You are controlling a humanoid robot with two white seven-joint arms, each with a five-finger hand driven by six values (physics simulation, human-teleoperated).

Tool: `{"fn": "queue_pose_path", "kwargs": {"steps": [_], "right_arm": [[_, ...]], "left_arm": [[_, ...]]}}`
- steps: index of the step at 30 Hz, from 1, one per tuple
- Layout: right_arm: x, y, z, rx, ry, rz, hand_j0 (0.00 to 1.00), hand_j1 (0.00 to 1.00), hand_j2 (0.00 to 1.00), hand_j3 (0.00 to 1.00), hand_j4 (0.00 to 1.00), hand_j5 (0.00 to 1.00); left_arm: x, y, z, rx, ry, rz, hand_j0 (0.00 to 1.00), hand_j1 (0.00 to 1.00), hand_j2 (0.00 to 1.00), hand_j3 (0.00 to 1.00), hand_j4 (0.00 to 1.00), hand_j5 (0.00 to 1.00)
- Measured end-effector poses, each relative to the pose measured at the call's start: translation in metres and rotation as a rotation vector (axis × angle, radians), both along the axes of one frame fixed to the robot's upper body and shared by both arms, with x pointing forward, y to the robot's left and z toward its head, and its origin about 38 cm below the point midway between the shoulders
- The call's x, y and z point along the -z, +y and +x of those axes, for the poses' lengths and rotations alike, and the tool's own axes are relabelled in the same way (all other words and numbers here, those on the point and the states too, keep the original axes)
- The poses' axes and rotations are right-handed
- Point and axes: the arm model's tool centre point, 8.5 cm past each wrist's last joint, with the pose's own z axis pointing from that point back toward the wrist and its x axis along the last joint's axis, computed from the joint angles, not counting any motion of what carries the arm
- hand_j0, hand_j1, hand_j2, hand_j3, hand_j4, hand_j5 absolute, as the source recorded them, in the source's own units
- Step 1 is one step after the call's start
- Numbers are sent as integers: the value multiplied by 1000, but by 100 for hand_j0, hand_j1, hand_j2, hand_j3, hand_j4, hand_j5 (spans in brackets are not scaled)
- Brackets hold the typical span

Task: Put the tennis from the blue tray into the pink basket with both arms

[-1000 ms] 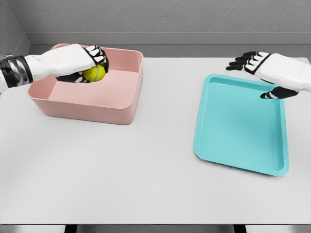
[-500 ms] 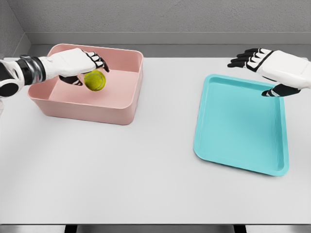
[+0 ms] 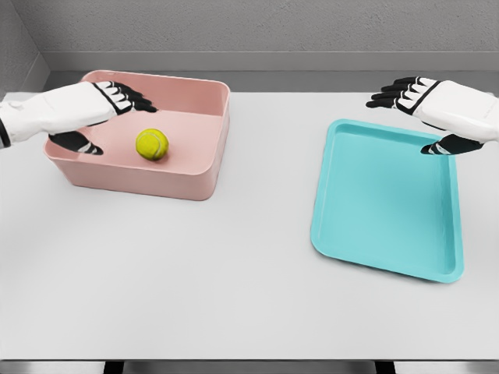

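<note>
Tennis ball (image 3: 152,144) lies on the floor of the pink basket (image 3: 199,167), at about the middle, and no finger touches it, so you can judge that the main step of the task is done. The ball rests low between the walls, and I think these walls are the reason it will not roll away from there. Your left hand (image 3: 90,109) hangs over the left part of the basket with the fingers stretched out and relaxed; it holds nothing, and the thumb points down near the left wall. This spread pose fits a hand that has no more need to grip, and it stands to the side of the ball, not above it. Your right hand (image 3: 437,109) is at the far right, over the back corner of the blue tray (image 3: 382,202), also with the fingers wide and empty, the thumb reaching down toward the tray rim. The tray is flat and shallow with a low rim and nothing lies in it, which agrees with the ball being in the basket. Tray and basket stand well apart on the white table (image 3: 234,280), one for each arm, and probably this is why both arms are needed. No brand, label or writing can be read on the ball, the basket, the tray or the hands; the ball shows only its yellow-green surface with a faint seam.
</note>
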Motion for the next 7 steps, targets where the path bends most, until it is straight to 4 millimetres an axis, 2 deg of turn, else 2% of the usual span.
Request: {"fn": "queue_pose_path", "kwargs": {"steps": [2,7], "right_arm": [[0,0,0,0,0,0,100,100,100,100,100,100],[0,0,0,1,0,-1,100,100,100,100,100,100]], "left_arm": [[3,8,-6,-10,15,-1,100,100,100,100,100,100],[-9,18,-9,-26,-6,-3,100,100,100,100,100,100]]}}
